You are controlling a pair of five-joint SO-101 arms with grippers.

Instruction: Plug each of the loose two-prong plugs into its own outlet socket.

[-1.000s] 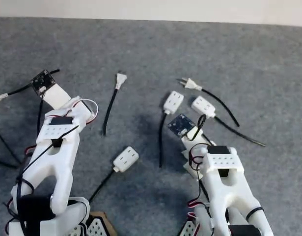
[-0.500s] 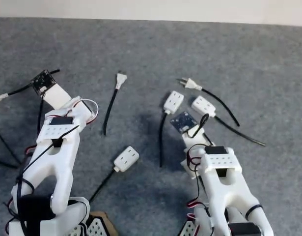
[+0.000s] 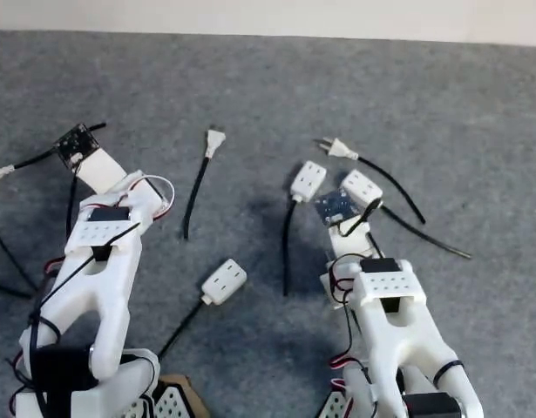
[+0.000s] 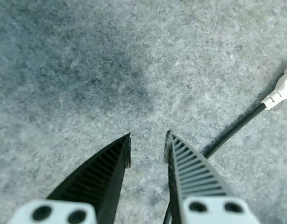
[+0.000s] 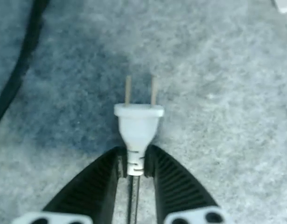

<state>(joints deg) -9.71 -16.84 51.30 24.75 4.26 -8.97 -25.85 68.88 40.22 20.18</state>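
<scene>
My right gripper [image 5: 135, 163] pinches a white two-prong plug [image 5: 137, 119] by its neck. My left gripper [image 4: 147, 149] hangs slightly open, empty.

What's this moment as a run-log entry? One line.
right gripper: shut on plug, prongs pointing away | left gripper: open over carpet | task: plug not yet inserted

**Plugs and sockets between the two arms**

In the high view, the left arm [image 3: 102, 252] takes the lower left of the frame and the right arm [image 3: 390, 305] the lower right. The first plug [image 3: 215, 139] lies at upper centre, its cable [image 3: 194, 192] trailing down the frame. The second plug [image 3: 338, 149] lies to its right. Just below that, the left socket [image 3: 308, 179] and the right socket [image 3: 362, 187] lie side by side, with the right arm's front end between them. The third socket [image 3: 222, 282] lies at lower centre. The right gripper [image 5: 134, 156] clasps the held plug [image 5: 136, 121] between its fingers.
</scene>
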